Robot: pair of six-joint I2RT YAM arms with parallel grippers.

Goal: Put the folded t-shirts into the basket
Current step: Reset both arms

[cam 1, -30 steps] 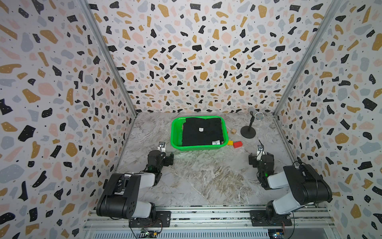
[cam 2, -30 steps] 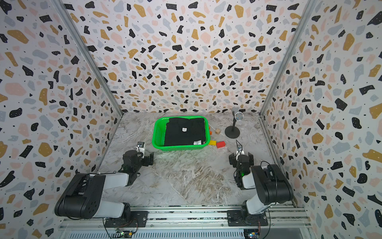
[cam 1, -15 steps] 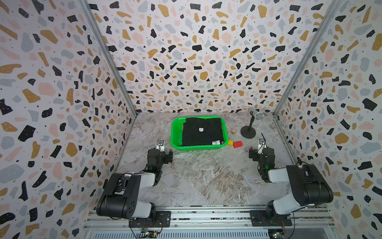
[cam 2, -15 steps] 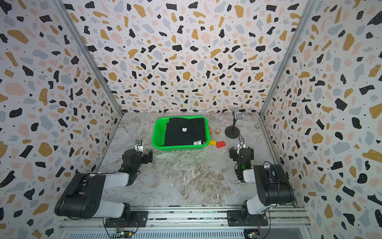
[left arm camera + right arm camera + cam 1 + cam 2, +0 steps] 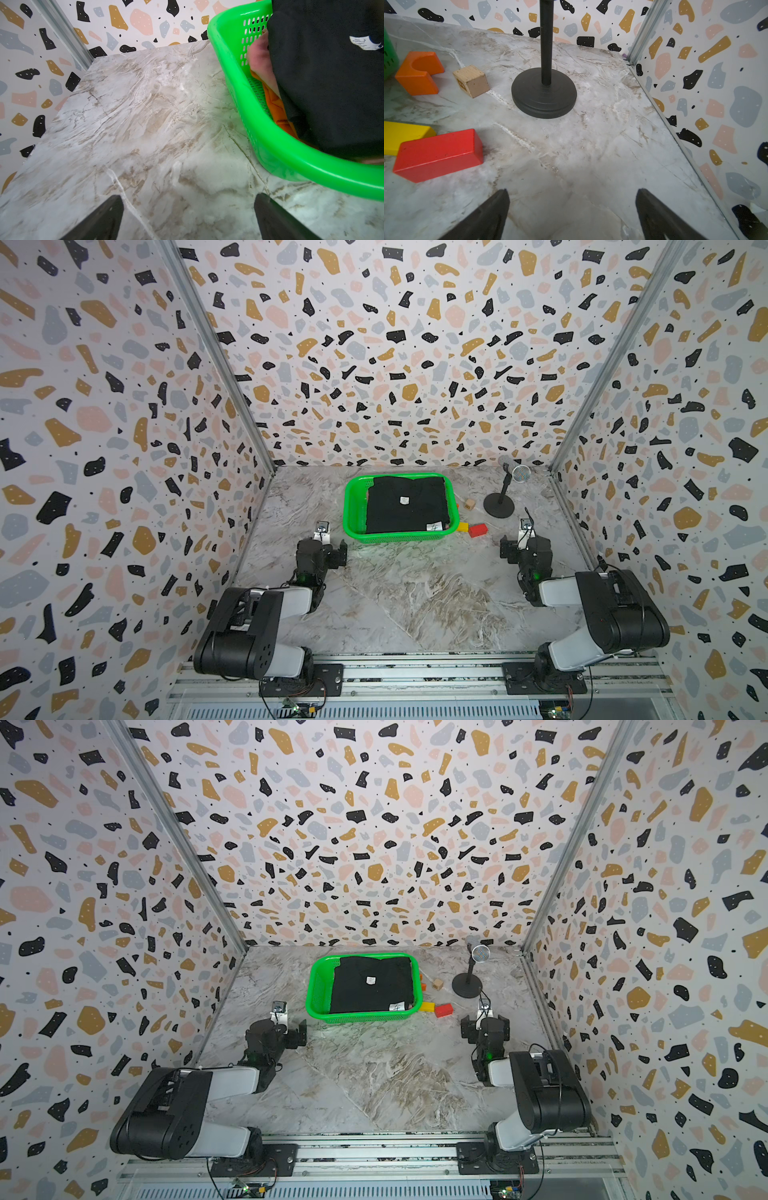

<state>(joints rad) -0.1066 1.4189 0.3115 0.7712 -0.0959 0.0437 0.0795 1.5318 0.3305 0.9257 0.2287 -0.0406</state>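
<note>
Three folded shirts lie stacked in the basket [image 5: 354, 506]: the black shirt [image 5: 405, 506] on top, flat, with a white tag at its middle and another by its front right corner; from the left wrist, edges of the pink shirt [image 5: 260, 62] and the orange shirt [image 5: 277, 108] show from under it along the basket's left wall. The basket sits on the worktop [image 5: 415, 597] near the middle of its back edge. Beside its right wall lies an orange arch [image 5: 419, 71], and by its front right corner a yellow block [image 5: 402, 135] and a red block [image 5: 438, 153] side by side. A wood cube [image 5: 471, 81] lies between the arch and the round base of a mic stand [image 5: 544, 93], which stands toward the back right corner. The left gripper [image 5: 189, 198] hangs low by the basket's front left corner, jaws spread wide, holding nothing. The right gripper [image 5: 572, 191] is near the right edge, in front of the stand, jaws likewise wide and empty
</note>
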